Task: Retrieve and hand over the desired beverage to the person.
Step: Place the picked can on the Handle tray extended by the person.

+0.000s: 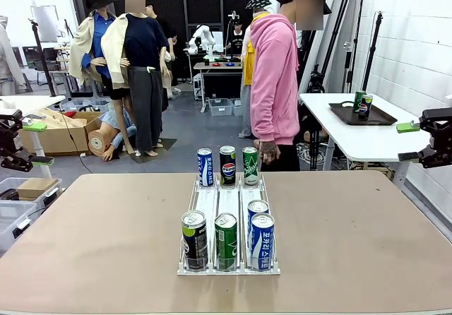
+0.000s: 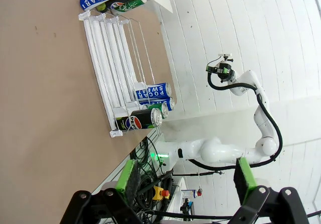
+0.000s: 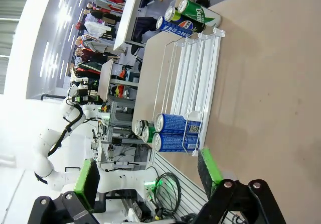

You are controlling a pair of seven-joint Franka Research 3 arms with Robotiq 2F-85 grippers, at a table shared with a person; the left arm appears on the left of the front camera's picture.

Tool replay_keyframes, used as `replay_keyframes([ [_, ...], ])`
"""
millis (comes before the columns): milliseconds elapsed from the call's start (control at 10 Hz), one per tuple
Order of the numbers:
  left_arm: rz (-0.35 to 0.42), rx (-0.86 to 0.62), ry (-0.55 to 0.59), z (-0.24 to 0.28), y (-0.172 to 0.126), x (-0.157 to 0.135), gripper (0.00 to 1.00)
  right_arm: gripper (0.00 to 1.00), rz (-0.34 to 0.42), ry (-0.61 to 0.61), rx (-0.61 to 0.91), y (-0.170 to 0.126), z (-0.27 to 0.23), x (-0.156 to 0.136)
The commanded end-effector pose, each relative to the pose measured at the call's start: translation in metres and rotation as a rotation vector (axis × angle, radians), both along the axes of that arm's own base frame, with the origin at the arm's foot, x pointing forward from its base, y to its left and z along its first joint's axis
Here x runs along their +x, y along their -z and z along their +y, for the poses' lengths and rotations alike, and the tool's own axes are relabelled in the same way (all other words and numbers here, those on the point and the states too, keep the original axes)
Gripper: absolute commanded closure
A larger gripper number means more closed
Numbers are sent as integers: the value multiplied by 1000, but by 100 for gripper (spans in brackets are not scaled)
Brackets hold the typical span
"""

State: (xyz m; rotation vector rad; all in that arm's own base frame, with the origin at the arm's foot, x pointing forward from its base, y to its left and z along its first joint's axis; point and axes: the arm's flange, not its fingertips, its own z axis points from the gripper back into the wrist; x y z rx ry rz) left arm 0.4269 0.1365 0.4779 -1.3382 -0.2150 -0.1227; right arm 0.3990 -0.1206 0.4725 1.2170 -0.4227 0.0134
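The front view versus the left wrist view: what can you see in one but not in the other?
Front view alone: the person in pink standing behind the table, and a side table's tray with two cans.

Left wrist view alone: the left gripper close up, green pads apart, holding nothing.

Both: the white can rack on the brown table, and the right gripper, open.

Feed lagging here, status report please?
Left gripper and right gripper open, empty. Cans untouched in rack. Person waiting, nothing blocking.

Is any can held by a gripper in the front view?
No, the left gripper and right gripper hang open off the table; cans sit in the rack.
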Motion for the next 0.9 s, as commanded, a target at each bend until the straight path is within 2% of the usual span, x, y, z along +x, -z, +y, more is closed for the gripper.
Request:
replay_keyframes([
  [0, -4, 1, -6, -1, -1, -2, 0, 0, 16, 0, 1, -1, 1, 0],
  [800, -4, 1, -6, -1, -1, -2, 0, 0, 16, 0, 1, -1, 1, 0],
])
